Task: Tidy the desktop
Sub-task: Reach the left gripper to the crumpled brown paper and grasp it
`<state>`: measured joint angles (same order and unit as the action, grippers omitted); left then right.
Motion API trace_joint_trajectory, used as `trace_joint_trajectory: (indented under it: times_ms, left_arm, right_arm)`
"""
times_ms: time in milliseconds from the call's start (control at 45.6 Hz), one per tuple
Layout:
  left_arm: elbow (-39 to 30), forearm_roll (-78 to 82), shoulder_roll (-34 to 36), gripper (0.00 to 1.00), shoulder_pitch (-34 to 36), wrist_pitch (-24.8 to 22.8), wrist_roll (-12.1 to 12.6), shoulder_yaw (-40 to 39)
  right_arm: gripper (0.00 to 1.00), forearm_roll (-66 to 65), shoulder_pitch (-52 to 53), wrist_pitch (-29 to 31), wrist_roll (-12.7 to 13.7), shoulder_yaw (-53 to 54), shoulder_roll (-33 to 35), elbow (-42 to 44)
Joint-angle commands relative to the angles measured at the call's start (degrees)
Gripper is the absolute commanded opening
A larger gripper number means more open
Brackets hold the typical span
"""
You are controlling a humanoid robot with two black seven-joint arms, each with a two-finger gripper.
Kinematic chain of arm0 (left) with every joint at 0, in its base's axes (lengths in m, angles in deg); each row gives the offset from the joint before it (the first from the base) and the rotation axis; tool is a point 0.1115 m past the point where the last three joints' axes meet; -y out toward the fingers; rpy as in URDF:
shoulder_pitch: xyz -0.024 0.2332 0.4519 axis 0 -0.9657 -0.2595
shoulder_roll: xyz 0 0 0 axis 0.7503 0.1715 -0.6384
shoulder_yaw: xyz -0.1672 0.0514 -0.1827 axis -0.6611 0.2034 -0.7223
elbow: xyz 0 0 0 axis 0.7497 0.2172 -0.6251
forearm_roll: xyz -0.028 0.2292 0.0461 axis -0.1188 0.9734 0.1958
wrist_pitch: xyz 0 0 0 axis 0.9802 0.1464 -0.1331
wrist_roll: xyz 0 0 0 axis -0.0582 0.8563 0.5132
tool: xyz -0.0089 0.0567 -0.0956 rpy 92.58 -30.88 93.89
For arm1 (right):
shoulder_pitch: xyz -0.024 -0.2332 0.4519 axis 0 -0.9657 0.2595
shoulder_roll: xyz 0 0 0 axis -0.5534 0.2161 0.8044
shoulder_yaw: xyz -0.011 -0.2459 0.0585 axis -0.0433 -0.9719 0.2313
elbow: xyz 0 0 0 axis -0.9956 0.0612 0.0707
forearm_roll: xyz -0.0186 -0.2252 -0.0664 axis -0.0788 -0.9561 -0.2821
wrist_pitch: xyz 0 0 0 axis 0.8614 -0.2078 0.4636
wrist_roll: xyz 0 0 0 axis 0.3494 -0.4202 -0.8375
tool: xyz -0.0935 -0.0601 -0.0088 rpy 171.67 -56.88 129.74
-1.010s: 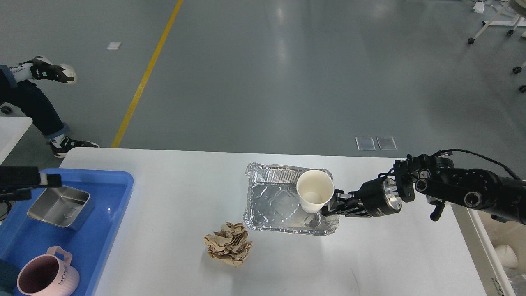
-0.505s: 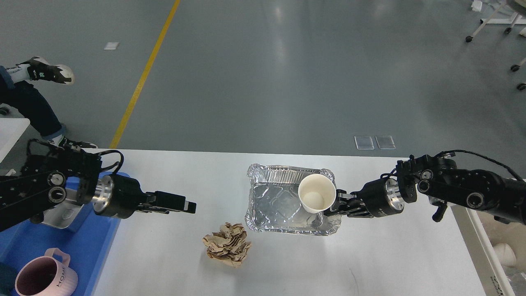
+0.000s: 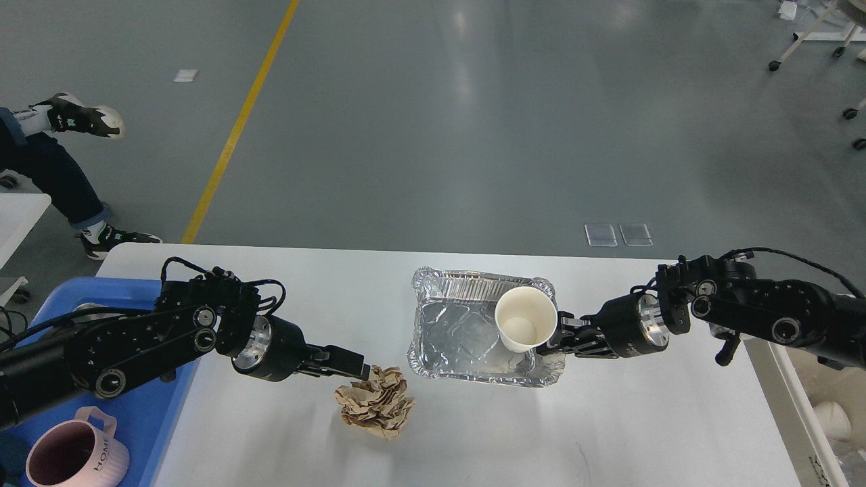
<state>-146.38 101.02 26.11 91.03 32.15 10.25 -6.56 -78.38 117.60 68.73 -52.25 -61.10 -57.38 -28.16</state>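
Head view is showing you both arms reaching in over the white worktop (image 3: 473, 439), which is spreading out beneath and around each claw. Your left claw (image 3: 362, 370) is pointing rightward and hanging low over the surface, its tip just beside the upper left edge of a crumpled brown paper ball (image 3: 376, 402). Whether tip and paper are touching, you cannot tell. The fingers are reading as one dark block, so you cannot tell how far that claw is parted, and nothing is showing in its hold.

Your right claw (image 3: 551, 337) is pointing leftward, its fingers closing on the side of a white paper cup (image 3: 525, 326). That cup is leaning with its open mouth toward the camera, sitting at the right end of a foil tray (image 3: 460, 287). The tray is held up off the worktop between the two claws, by the right one together with the cup, and the paper ball is lying just off its near left corner.

Behind your left claw, along the arm, a blue plastic tray (image 3: 145, 406) is resting on the worktop's left side, and a pink mug (image 3: 74, 456) is standing in its near end.
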Motion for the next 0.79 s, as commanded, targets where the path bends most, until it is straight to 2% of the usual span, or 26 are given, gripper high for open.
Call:
trace_joint_trajectory:
  times_ms: [0, 88, 154, 220, 263, 307, 373, 417, 483, 527, 615, 768]
  left_arm:
    - [2.4, 0.0, -3.4, 0.98, 0.1, 0.0, 0.1, 1.2]
    - [2.7, 0.1, -5.0, 0.98, 0.1, 0.0, 0.6, 1.2]
    - [2.7, 0.1, -5.5, 0.97, 0.4, 0.0, 1.8, 1.2]
    - [2.7, 0.1, -6.1, 0.90, 0.7, 0.1, 3.6, 1.1]
    - [2.7, 0.3, -6.1, 0.80, 0.7, -0.1, 5.0, 1.1]
    - [2.7, 0.3, -6.2, 0.64, 0.8, -0.5, 6.7, 1.1]
    - [2.4, 0.3, -6.2, 0.43, 0.9, -1.8, 11.3, 1.0]
    - [2.3, 0.1, -6.2, 0.33, 0.8, -2.9, 14.3, 0.9]
    - [2.3, -0.1, -6.2, 0.19, 0.8, -4.8, 17.4, 0.7]
    - [2.6, 0.2, -6.4, 0.08, 0.0, -3.9, 18.1, 0.2]
    - [2.4, 0.1, -7.1, 0.01, 0.0, -2.5, 18.0, 0.6]
    - [2.4, 0.3, -7.2, 0.00, 0.1, -2.2, 18.0, 0.8]
  right_arm:
    - [0.00, 0.0, -0.2, 0.0, 0.0, 0.0, 0.2, 0.0]
    - [0.00, 0.0, -0.2, 0.0, 0.0, 0.0, 0.3, 0.0]
    - [0.00, 0.0, -0.2, 0.0, 0.0, 0.0, 0.7, 0.0]
    - [0.00, 0.0, -0.2, 0.0, -0.1, 0.0, 0.9, 0.0]
    - [0.00, 0.0, -0.2, 0.0, 0.0, 0.0, 0.9, 0.0]
    - [0.00, 0.0, -0.2, 0.0, 0.0, 0.0, 0.9, 0.0]
    - [0.00, 0.0, -0.2, 0.0, 0.0, 0.0, 0.9, -0.1]
    - [0.00, 0.0, -0.2, 0.0, 0.0, 0.0, 0.9, -0.1]
    - [0.00, 0.0, -0.2, 0.0, 0.0, 0.0, 0.9, 0.0]
    - [0.00, 0.0, -0.2, -0.1, 0.0, 0.0, 0.9, -0.1]
    - [0.00, 0.0, -0.2, -0.3, 0.0, 0.0, 0.9, -0.1]
    - [0.00, 0.0, -0.3, -0.4, 0.0, 0.0, 1.0, -0.1]
